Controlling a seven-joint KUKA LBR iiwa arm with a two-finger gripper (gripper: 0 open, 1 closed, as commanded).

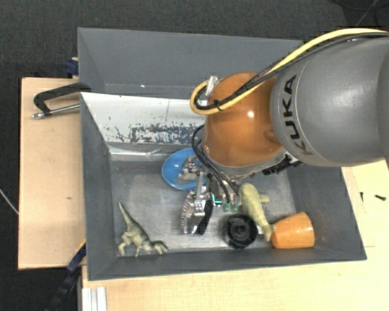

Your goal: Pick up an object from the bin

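My gripper (196, 227) hangs below the orange wrist cover, down over the bin floor near the middle of the front half. Just behind it, at the back wall, lies a blue round dish (174, 171), partly hidden by the gripper body. To its right sits a black round cap-like thing (239, 230), a short gap away. A pale yellow-green toy animal (255, 206) lies beyond that, slanting toward the front right. I see nothing held in the gripper.
An orange cup (292, 232) lies on its side at the front right, touching the yellow-green toy. A small olive-green toy dinosaur (138, 235) stands at the front left. Bare bin floor stretches between the dinosaur and the gripper.
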